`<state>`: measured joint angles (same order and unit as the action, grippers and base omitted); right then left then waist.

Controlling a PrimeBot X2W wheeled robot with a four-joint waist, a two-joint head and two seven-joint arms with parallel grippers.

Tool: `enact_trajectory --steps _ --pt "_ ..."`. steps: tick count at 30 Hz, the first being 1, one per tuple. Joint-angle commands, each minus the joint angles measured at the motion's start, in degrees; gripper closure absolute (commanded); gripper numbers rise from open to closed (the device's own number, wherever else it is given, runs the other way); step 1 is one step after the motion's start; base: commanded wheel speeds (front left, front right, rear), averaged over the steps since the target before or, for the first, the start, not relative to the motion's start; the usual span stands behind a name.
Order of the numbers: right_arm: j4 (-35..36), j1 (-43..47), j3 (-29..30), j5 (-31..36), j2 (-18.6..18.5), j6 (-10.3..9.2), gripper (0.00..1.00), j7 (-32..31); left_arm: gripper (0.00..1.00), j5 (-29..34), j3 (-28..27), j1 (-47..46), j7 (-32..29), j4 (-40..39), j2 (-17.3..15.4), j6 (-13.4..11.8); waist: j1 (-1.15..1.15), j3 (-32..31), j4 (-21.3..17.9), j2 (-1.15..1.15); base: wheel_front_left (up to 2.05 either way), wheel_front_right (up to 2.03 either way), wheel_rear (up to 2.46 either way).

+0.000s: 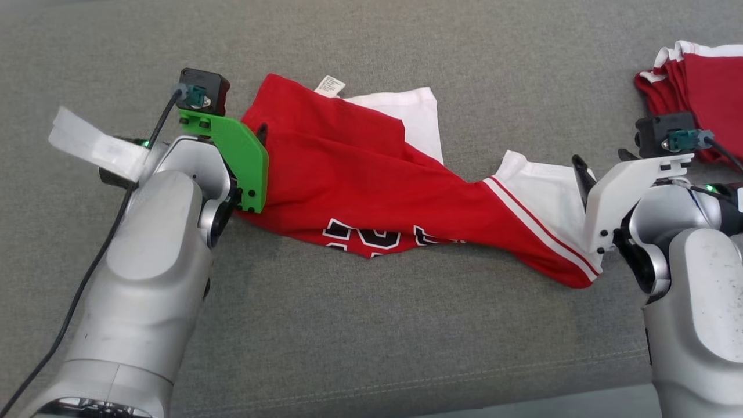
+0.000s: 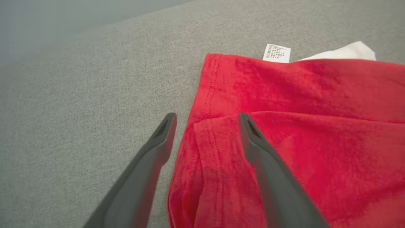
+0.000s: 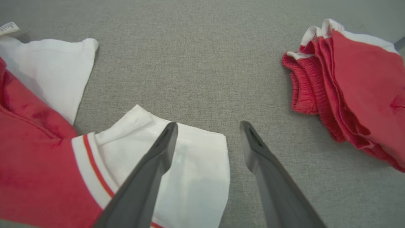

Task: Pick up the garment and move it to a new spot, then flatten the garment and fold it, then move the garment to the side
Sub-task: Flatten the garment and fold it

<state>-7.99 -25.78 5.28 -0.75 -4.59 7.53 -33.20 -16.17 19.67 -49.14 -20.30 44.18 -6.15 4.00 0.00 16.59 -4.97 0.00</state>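
Observation:
The garment (image 1: 360,174) is a red jersey with white sleeves and black-and-white lettering, lying crumpled and stretched sideways on the grey surface. My left gripper (image 1: 261,136) is at its left end. In the left wrist view that gripper (image 2: 207,117) is open, its fingers straddling the red hem (image 2: 205,95), gripping nothing. My right gripper (image 1: 601,165) is at the garment's right end. In the right wrist view it (image 3: 208,124) stands open, one finger over the white sleeve (image 3: 196,164) and the other over bare grey cloth.
A pile of folded red and white garments (image 1: 702,87) lies at the far right, just beyond my right wrist, seen also as the pile (image 3: 354,85). A white care label (image 1: 329,86) sticks out at the garment's top edge. The grey surface (image 1: 371,325) extends all around.

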Motion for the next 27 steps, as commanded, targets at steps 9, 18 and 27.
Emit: enact_trajectory --steps 9,18,27 --pt "-0.77 -1.96 3.56 0.94 -0.81 -0.09 0.0 2.18 0.0 1.7 1.14 -5.83 -2.71 5.71 -1.01 -2.7 0.0 7.1 -1.64 0.0 0.0 0.0 0.0" --pt "-1.47 -0.75 4.86 1.77 -0.39 -0.09 0.0 2.69 0.0 0.8 1.61 -5.68 -3.18 6.72 -0.6 -3.12 0.0 6.67 -0.61 0.0 0.0 0.0 0.0" --pt "-1.98 -0.63 4.4 2.14 -0.34 -0.09 0.0 3.07 0.0 2.25 4.16 -5.22 -0.86 5.13 0.14 -2.12 0.0 6.29 -0.11 0.0 0.0 0.0 0.0"
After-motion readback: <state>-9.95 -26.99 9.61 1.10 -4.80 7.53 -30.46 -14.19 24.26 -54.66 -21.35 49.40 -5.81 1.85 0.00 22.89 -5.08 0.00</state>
